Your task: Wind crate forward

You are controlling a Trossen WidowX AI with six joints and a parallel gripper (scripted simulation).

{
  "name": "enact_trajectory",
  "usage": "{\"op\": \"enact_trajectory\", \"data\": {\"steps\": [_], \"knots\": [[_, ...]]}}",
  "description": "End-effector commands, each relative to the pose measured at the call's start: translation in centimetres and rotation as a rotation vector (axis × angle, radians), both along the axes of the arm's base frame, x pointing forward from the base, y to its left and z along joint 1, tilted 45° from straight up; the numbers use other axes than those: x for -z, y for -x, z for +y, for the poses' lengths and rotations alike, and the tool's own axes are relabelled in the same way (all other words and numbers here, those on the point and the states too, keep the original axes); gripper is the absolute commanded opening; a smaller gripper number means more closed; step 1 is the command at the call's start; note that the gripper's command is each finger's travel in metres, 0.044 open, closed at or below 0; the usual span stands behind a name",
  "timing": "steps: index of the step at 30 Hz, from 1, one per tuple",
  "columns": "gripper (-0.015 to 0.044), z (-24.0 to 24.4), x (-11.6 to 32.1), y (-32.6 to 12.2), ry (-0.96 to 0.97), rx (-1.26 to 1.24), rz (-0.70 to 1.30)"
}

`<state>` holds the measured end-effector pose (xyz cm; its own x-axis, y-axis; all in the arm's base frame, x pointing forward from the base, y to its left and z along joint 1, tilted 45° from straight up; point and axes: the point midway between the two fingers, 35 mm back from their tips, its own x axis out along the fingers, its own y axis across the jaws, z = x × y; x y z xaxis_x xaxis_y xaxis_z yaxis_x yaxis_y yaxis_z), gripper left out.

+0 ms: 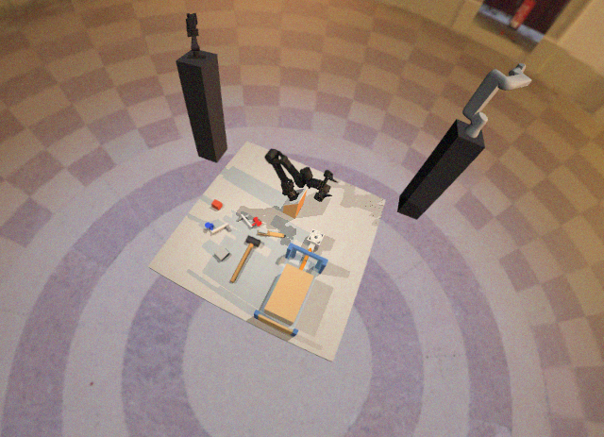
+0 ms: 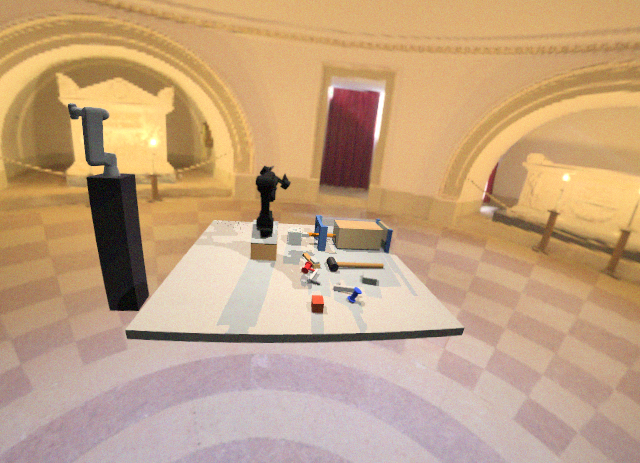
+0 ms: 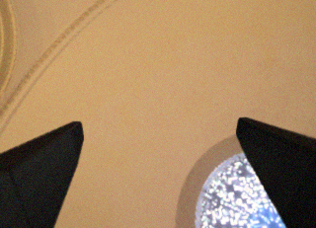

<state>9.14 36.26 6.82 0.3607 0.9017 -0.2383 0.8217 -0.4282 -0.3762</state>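
Observation:
The crate (image 1: 289, 294) (image 2: 360, 234) sits flat in the clear-panelled cubby, with a gap between its front and the blue frame (image 1: 291, 251) (image 2: 320, 234) at the mouth. An orange strap (image 1: 305, 262) (image 2: 312, 234) runs from it through the frame to the pale winch (image 1: 315, 237) (image 2: 294, 236), whose top hole shows dark. Two crank-like tools lie on the bench: one with a red knob (image 1: 256, 222) (image 2: 307, 267), one with a blue knob (image 1: 209, 226) (image 2: 355, 294). I cannot tell their keys. My gripper (image 1: 332, 188) (image 3: 162, 127) is open and empty, raised above the bench, away from them.
A mallet (image 1: 242, 263) (image 2: 359, 265) and a wooden-handled tool (image 1: 271, 234) (image 2: 310, 260) lie between the cranks and cubby. A grey block (image 1: 222, 254) (image 2: 369, 281) and a red cube (image 1: 216, 205) (image 2: 317, 303) are farther out. The arm stands on a box (image 2: 263, 250).

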Motion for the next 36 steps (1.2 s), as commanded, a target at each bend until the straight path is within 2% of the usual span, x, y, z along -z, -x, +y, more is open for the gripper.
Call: {"op": "enact_trajectory", "data": {"steps": [1,2,10,16,21,28,36], "knots": [[0.0426,0.0,0.0,-0.3,0.002,0.010,0.004],[0.0440,-0.2,0.1,-1.1,0.007,0.038,0.016],[0.0440,-5.2,1.1,-13.7,0.055,0.499,0.207],[0.0440,-12.5,1.4,-21.7,0.068,0.875,0.330],[0.0440,-20.2,1.2,-26.2,0.055,1.191,0.425],[0.0440,-32.6,0.2,-28.7,0.008,1.637,0.544],[0.0440,-46.4,-2.0,-25.7,-0.079,2.145,0.652]]}}
